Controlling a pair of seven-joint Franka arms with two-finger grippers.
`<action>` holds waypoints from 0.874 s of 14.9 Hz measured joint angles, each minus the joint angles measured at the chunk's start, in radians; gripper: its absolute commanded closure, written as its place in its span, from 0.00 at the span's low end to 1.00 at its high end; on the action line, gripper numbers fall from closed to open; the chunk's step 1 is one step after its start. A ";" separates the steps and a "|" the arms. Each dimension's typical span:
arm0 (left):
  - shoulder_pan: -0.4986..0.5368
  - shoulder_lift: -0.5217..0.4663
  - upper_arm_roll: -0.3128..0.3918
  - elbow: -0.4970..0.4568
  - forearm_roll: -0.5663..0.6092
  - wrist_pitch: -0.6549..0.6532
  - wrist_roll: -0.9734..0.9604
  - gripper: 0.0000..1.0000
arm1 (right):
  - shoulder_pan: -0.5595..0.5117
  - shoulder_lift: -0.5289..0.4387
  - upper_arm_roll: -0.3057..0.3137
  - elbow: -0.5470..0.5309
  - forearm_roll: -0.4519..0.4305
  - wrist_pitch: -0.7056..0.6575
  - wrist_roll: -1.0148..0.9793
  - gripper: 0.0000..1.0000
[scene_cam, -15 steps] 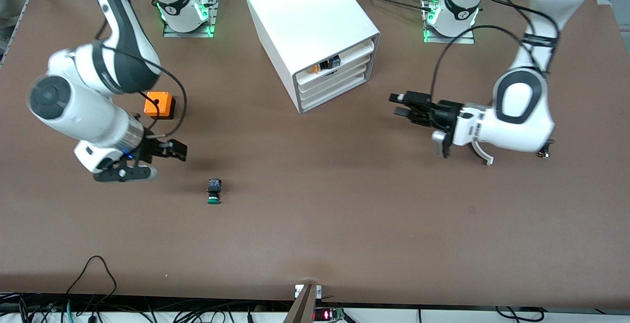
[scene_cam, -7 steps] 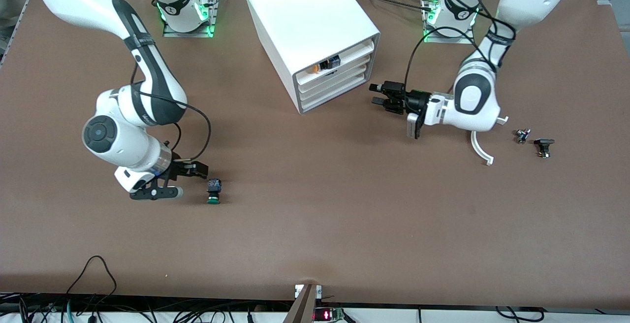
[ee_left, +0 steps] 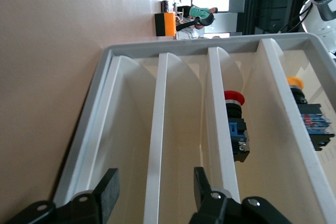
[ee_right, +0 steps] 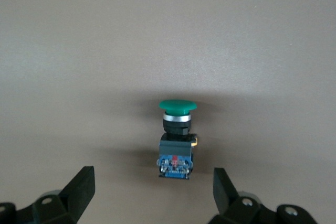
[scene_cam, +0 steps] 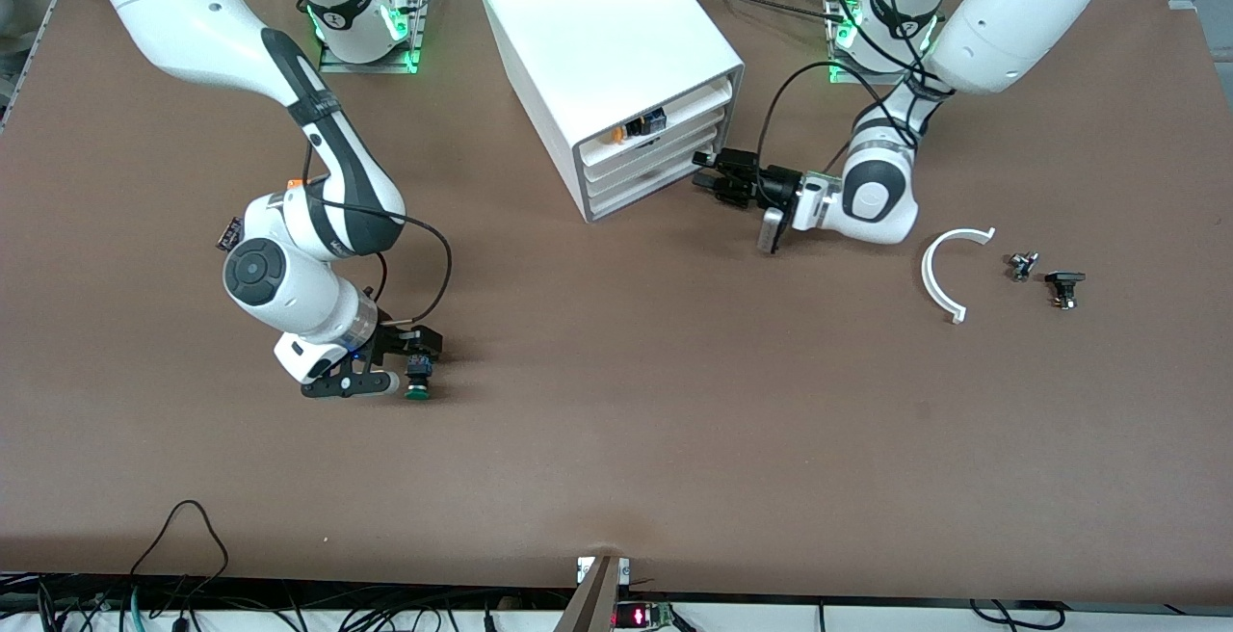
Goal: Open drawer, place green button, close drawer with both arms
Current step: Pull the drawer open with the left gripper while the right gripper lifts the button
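Right gripper (scene_cam: pixel 416 355) wide open low over button (scene_cam: pixel 418 380) lying on table (scene_cam: pixel 674 401) nearer camera than cabinet (scene_cam: pixel 607 64); left gripper (scene_cam: pixel 708 179) spread wide at closed lower drawer (scene_cam: pixel 655 177) front.

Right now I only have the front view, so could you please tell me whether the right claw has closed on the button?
Observer: No. The right wrist view shows the right claw open, with the button lying untouched in line between its fingers.
Operator: And the left claw?
Observer: The left claw is open too, its fingers either side of the front lip of a drawer, the second tray up from the table.
Operator: Is anything in the tray above that one?
Observer: Yes, a red-capped button lies there.
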 measured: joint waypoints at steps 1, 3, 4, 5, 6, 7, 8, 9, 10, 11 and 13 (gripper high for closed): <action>0.000 0.007 -0.008 -0.004 -0.003 0.000 0.001 0.39 | 0.000 0.012 -0.001 0.000 0.000 0.012 0.000 0.00; 0.000 0.014 -0.017 -0.013 -0.003 0.000 0.003 0.48 | -0.001 0.038 -0.005 0.000 0.000 0.038 0.000 0.00; -0.002 0.015 -0.022 -0.018 -0.003 0.000 0.006 0.49 | -0.001 0.052 -0.006 0.000 0.000 0.054 0.000 0.00; -0.006 0.015 -0.027 -0.021 -0.003 0.000 0.012 0.49 | -0.002 0.065 -0.008 0.000 0.000 0.070 0.000 0.00; -0.013 0.015 -0.030 -0.023 -0.003 0.000 0.016 0.51 | -0.003 0.079 -0.008 0.000 0.000 0.085 0.000 0.00; -0.019 0.015 -0.031 -0.024 -0.003 0.000 0.018 0.60 | -0.005 0.091 -0.008 0.000 0.000 0.097 0.000 0.00; -0.023 0.015 -0.031 -0.024 -0.003 0.000 0.020 0.81 | -0.005 0.103 -0.009 0.001 0.000 0.104 0.000 0.00; -0.026 0.015 -0.031 -0.024 -0.003 0.000 0.022 1.00 | -0.006 0.111 -0.009 0.001 0.000 0.107 0.001 0.01; -0.029 0.015 -0.031 -0.024 -0.003 0.000 0.024 1.00 | -0.006 0.118 -0.009 0.001 0.000 0.109 0.002 0.05; -0.031 0.015 -0.031 -0.024 -0.003 0.000 0.027 1.00 | -0.006 0.121 -0.009 0.001 0.000 0.110 0.006 0.12; -0.031 0.016 -0.031 -0.024 -0.003 0.009 0.031 1.00 | -0.004 0.122 -0.009 0.003 0.000 0.110 0.016 0.28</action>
